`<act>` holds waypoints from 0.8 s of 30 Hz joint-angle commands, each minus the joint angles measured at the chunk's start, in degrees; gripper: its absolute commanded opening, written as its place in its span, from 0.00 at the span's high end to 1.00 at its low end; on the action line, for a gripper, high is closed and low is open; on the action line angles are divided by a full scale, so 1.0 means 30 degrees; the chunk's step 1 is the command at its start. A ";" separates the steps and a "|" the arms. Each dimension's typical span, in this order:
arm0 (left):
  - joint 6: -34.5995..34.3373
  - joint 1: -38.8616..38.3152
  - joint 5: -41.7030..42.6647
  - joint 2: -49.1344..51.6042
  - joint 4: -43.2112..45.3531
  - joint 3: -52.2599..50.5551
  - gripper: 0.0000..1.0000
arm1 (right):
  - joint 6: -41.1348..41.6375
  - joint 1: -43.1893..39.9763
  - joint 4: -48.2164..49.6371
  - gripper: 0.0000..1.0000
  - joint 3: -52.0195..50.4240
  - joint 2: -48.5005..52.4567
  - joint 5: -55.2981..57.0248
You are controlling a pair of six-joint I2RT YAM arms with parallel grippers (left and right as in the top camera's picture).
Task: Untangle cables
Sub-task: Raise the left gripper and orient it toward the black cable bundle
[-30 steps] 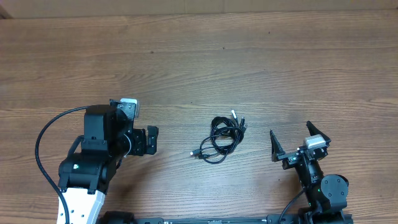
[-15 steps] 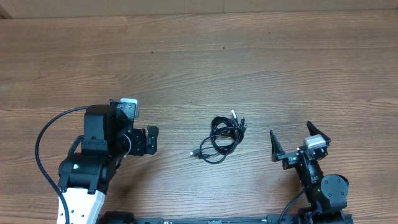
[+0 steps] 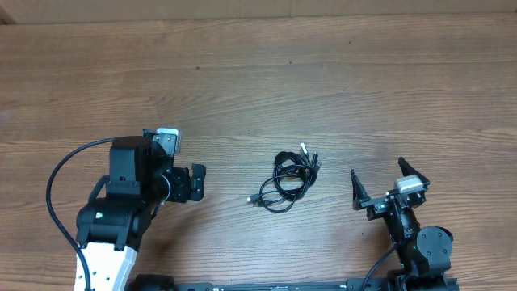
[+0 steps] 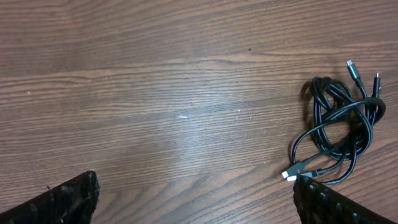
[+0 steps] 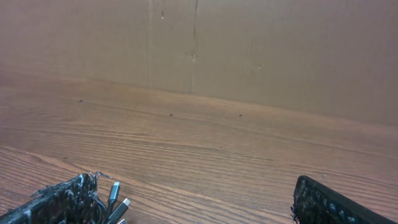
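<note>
The cables (image 3: 289,179) lie as one small tangled bunch of thin black wires on the wooden table, between the two arms. In the left wrist view the cables (image 4: 339,130) form loose loops at the right, with plugs sticking out at top and bottom. My left gripper (image 3: 179,179) hangs open left of the bunch, holding nothing; in its own view the left gripper (image 4: 196,193) has the right finger close to the lowest plugs. My right gripper (image 3: 381,184) stands open right of the bunch. The right gripper (image 5: 193,190) is empty, with cable plugs (image 5: 115,202) beside its left finger.
The wooden table (image 3: 258,81) stretches bare behind the cables. A brown cardboard wall (image 5: 249,50) stands along its far edge. The left arm's thick black cable (image 3: 60,174) loops at the lower left.
</note>
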 commanded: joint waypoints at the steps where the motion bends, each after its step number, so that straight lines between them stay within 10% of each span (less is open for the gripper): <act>1: 0.0299 0.0095 0.0160 0.0656 -0.0386 0.0896 0.00 | -0.0080 -0.0022 0.0066 0.00 0.0131 -0.0080 -0.0153; 24: 0.0393 0.0095 0.0160 0.1953 -0.1239 0.2178 0.00 | -0.0080 -0.0022 0.0066 0.00 0.0131 -0.0080 -0.0153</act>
